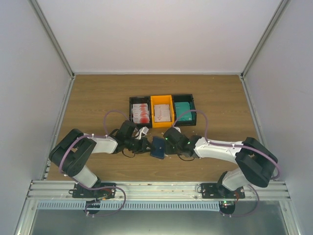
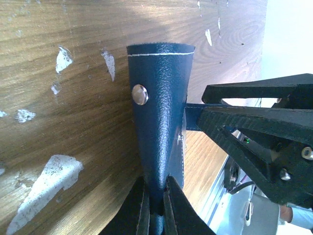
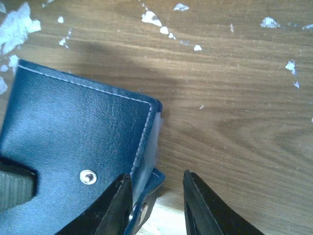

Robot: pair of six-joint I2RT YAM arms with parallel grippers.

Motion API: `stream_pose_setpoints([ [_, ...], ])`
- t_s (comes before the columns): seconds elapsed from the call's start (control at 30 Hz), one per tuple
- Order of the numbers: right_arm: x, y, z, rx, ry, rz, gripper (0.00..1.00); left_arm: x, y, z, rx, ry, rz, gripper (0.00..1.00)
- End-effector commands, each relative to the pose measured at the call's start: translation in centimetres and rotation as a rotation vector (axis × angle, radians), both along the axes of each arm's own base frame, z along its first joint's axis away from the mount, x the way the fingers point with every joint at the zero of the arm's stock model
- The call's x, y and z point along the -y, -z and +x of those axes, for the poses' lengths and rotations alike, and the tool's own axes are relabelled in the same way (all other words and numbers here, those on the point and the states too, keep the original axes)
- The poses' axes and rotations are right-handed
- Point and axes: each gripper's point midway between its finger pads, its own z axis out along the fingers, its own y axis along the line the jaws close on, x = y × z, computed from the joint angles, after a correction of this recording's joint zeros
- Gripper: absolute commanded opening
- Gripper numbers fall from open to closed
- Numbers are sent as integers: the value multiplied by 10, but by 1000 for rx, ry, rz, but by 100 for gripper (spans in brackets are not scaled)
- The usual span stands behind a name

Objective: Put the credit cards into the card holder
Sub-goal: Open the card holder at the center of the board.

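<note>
Left gripper [image 2: 156, 209] is clamped tight on the bottom edge of the navy card holder [image 2: 159, 122], holding it nearly flat just above the wooden table [image 2: 58, 112], snap stud [image 2: 140, 94] facing the camera. Right gripper [image 3: 156, 200] is part-open, jaws straddling the holder's flap corner; nothing gripped. Holder sits mid-table between the arms. Credit cards are behind it in three bins: white-red cards [image 1: 141, 112], white-pink cards [image 1: 163, 113] and teal cards [image 1: 183, 108]. White flecks [image 3: 14, 24] litter the wood.
</note>
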Motion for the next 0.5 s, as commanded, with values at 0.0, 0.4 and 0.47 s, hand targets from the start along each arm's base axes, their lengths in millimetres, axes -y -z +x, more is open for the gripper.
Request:
stream_pose_setpoints([
  [0.0,10,7,1,-10,39,-47,25,0,-2,0,30,2,-5,0],
  [0.4,7,-3,0,-2,30,8,1,-7,3,1,45,-36,31,34],
  [0.47,8,-9,1,6,34,20,1,-11,4,2,56,-54,48,47],
])
